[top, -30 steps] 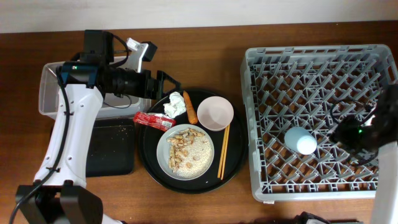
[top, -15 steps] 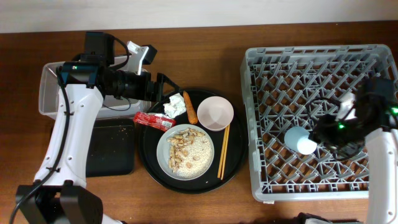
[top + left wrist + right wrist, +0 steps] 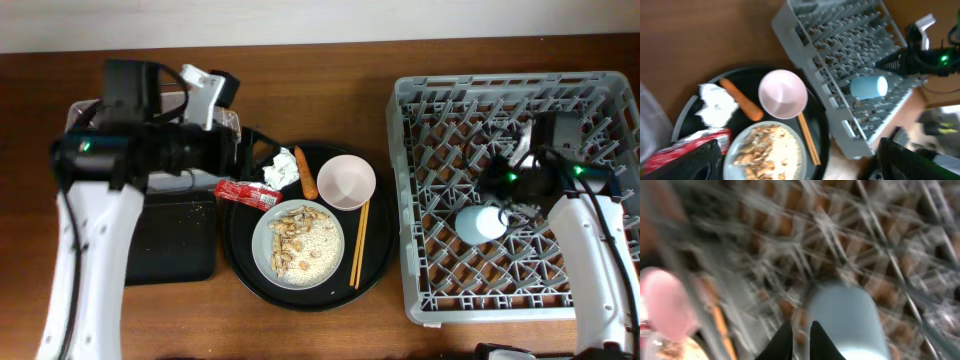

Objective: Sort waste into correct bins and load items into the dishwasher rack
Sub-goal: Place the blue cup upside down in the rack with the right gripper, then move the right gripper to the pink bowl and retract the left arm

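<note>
Table point(image 3: 330, 90): brown wood, smooth, low sheen. Rack point(image 3: 450, 280) is grey plastic, matt — cup point(image 3: 481, 222) pale blue, smooth. Bowl point(image 3: 346, 181) pale pink, smooth, slight gloss. Wrapper point(image 3: 247, 193) red foil, shiny & creased; tissue point(image 3: 283, 169) white paper, crumpled. Chopsticks point(image 3: 358, 245) bare pale wood. Round tray point(image 3: 240, 255) black w/ some gloss — flat tray point(image 3: 180, 240) black, matt. Scraps point(image 3: 300, 240) on plate point(image 3: 258, 250) beige, rough, crumbly; carrot point(image 3: 305, 172) orange, smooth.
</note>
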`<state>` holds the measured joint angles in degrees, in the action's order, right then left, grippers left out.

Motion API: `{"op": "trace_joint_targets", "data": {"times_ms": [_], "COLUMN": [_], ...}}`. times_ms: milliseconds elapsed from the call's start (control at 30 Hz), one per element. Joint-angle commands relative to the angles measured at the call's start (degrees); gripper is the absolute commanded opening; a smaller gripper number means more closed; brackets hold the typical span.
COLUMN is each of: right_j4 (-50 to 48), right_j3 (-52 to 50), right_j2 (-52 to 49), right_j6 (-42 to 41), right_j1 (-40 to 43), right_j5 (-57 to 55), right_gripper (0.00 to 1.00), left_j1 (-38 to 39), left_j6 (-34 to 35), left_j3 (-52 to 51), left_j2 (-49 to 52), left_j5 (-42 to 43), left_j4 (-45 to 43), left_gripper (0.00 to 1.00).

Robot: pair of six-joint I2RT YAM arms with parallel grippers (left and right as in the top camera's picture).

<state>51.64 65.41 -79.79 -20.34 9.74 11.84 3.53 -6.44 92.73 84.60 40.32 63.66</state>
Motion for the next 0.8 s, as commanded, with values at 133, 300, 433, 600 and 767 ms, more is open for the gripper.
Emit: {"op": "trace_joint_targets", "data": {"times_ms": [133, 300, 433, 600, 767], "right_j4": [0.3, 2.3, 3.0, 3.4, -0.8], "right_j3": [8.2, 10.0, 9.8, 9.8, 9.8], "right_j2": [3.3, 6.3, 2.9, -6.4, -18.4], "right_j6": [8.4, 11.1, 8.1, -3.0, -5.4], "right_j1": [-1.5, -9.5, -20.8, -31.1, -33.0], "right_j5": [20.3, 20.4, 10.8, -10.7, -12.5], "right_gripper": [0.29, 0.56, 0.58, 0.61, 0.59], "left_j1": [5.8, 10.7, 11.3, 11.3, 11.3], "left_j6": [-0.7, -0.6, 3.4, 14.2, 15.9], "left_j3": [0.1, 0.1, 0.1, 0.1, 0.2], "left_j2": [-2.8, -2.4, -2.6, -3.4, -6.4], "left_j5": [-13.6, -25.6, -29.3, -40.5, -45.8], "left_j4": [2.0, 1.4, 0.6, 2.4, 4.1], "left_gripper": [1.00, 1.00, 1.00, 1.00, 1.00]}}
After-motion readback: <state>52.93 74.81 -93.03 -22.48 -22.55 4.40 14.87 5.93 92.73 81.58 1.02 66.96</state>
